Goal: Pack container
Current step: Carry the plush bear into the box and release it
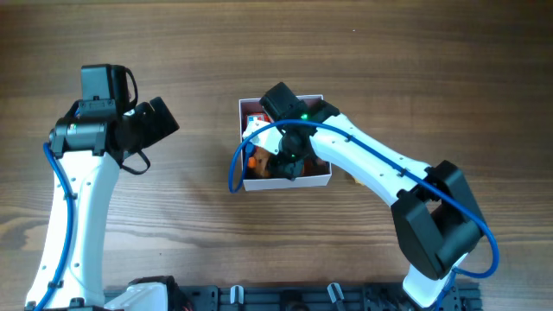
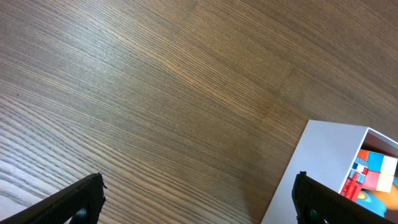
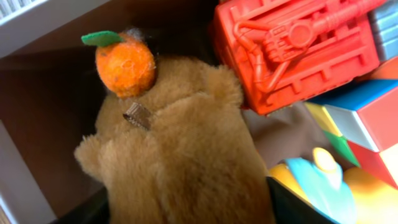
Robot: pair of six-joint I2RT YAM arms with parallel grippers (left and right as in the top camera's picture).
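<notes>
The container (image 1: 320,180) is a square white-walled box at the table's middle; its corner also shows in the left wrist view (image 2: 323,158). My right gripper (image 1: 289,164) reaches into it and is open around a brown plush toy (image 3: 180,162) with an orange felt fruit (image 3: 124,62) on its head, down inside the box. Beside the plush lie a red plastic toy (image 3: 292,43), a coloured cube (image 3: 360,118) and a yellow and blue toy (image 3: 323,180). My left gripper (image 2: 199,199) is open and empty, left of the container above bare wood.
The wooden table (image 1: 173,52) surrounds the box. A small yellowish object (image 1: 355,180) peeks out by the right arm, right of the container. The arm bases stand at the near edge.
</notes>
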